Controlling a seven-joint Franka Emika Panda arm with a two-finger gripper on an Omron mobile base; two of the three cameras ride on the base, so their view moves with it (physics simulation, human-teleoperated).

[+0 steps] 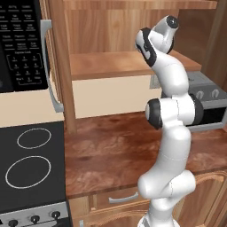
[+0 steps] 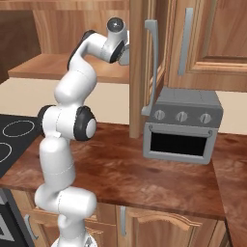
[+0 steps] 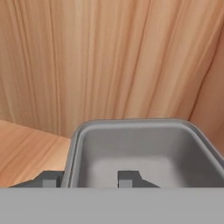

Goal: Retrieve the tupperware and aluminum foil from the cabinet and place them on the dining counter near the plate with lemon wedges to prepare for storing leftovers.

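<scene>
My gripper (image 3: 87,179) straddles the near left wall of the tupperware (image 3: 144,148), one finger inside, one outside; I cannot tell whether it is clamped. The container sits on the cabinet (image 1: 115,62) shelf against the back panel. My arm (image 1: 170,133) reaches up, its wrist hiding the hand.

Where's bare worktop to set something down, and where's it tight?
Free: the wood worktop between the stovetop and the toaster oven, ahead of the arm. Tight: the cabinet shelf's right end, where the gripper straddles the tupperware wall close to the back panel.
</scene>
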